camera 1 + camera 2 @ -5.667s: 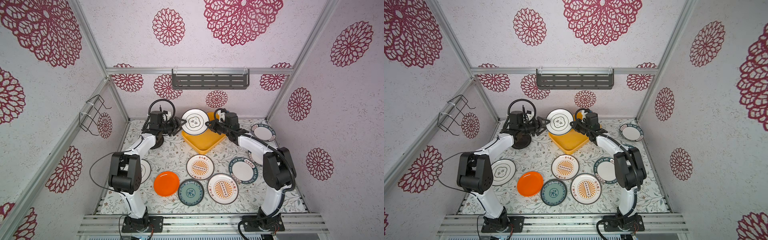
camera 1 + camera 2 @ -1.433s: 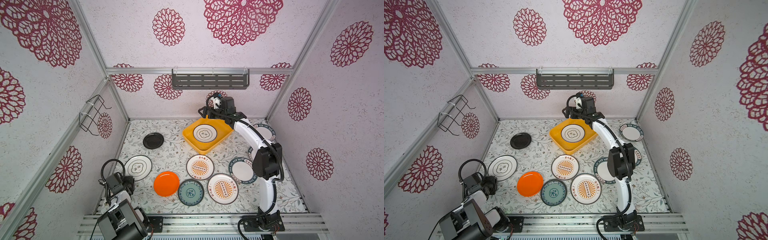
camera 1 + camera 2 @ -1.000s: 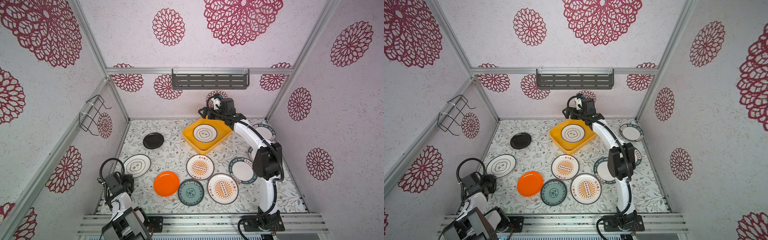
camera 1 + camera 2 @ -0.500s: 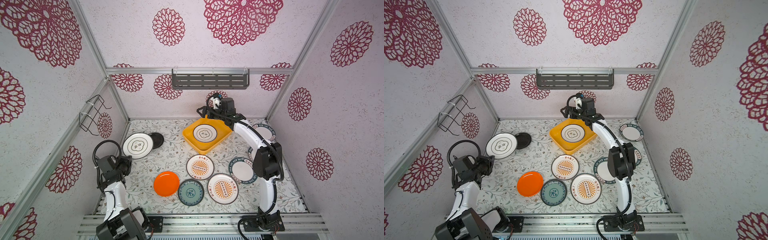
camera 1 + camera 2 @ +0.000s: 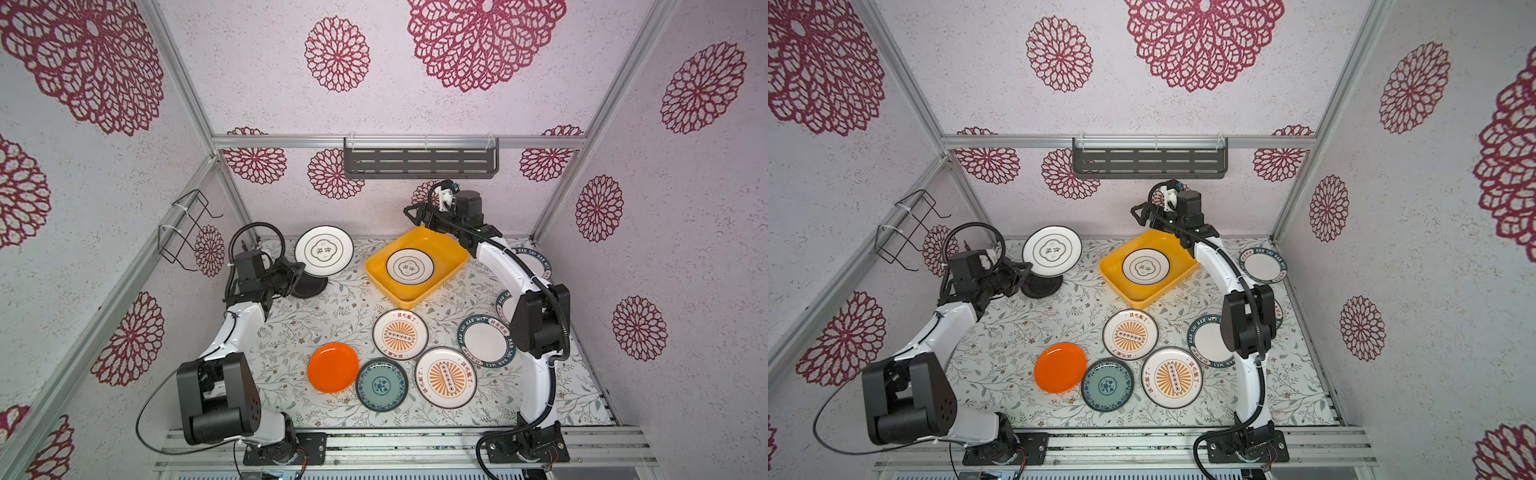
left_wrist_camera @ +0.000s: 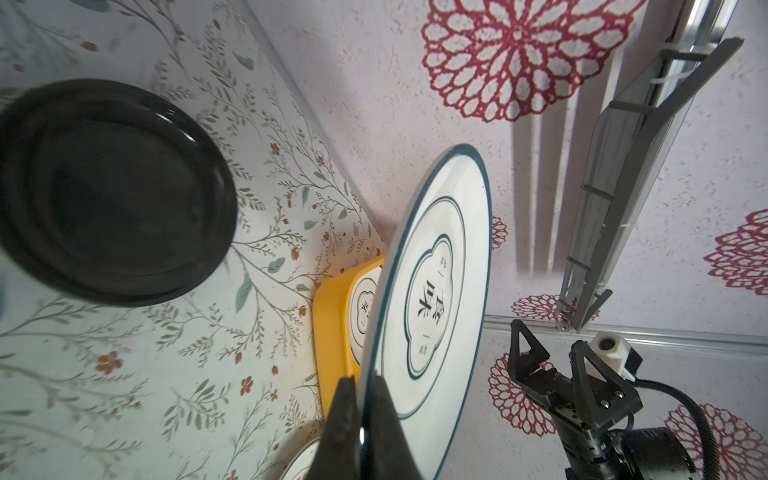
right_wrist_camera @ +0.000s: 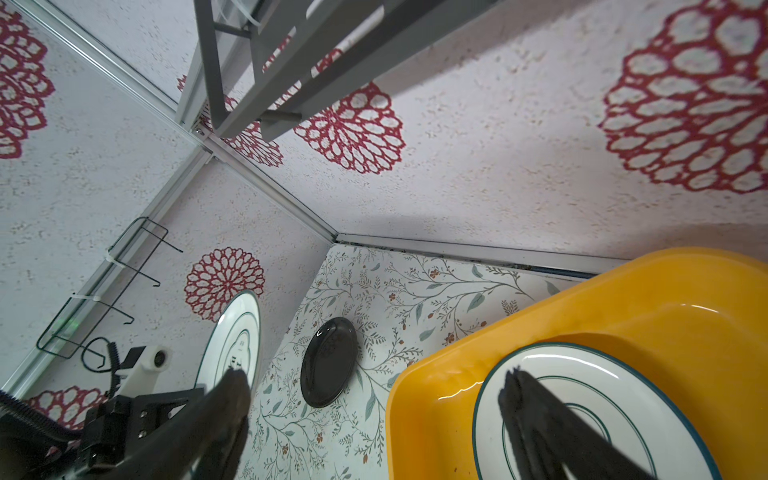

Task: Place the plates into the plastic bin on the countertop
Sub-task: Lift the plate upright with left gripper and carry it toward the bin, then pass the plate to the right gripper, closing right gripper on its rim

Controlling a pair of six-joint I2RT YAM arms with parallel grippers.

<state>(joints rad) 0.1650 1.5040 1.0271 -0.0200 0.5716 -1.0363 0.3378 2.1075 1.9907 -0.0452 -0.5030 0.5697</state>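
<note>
My left gripper (image 5: 300, 270) is shut on the rim of a white black-ringed plate (image 5: 324, 251), held tilted in the air above the black plate (image 5: 309, 284) at the back left. In the left wrist view both fingers (image 6: 345, 399) pinch that plate's edge (image 6: 436, 291). The yellow-orange plastic bin (image 5: 376, 278) sits at the back centre of the countertop (image 5: 316, 324) with a matching ringed plate (image 5: 410, 267) lying in it. My right gripper (image 5: 422, 220) hangs open above the bin's far corner, with nothing between its fingers (image 7: 523, 399).
Lying on the countertop are an orange plate (image 5: 332, 368), a teal plate (image 5: 382, 384), two sunburst plates (image 5: 400, 334) (image 5: 445, 377) and lettered-rim plates (image 5: 484, 340) (image 5: 534, 259). A grey slotted shelf (image 5: 419, 162) hangs on the back wall, a wire rack (image 5: 187, 232) on the left wall.
My left arm has picked the ringed plate off the countertop at the front left and carried it up and back toward the bin. The right gripper has opened above the bin.
</note>
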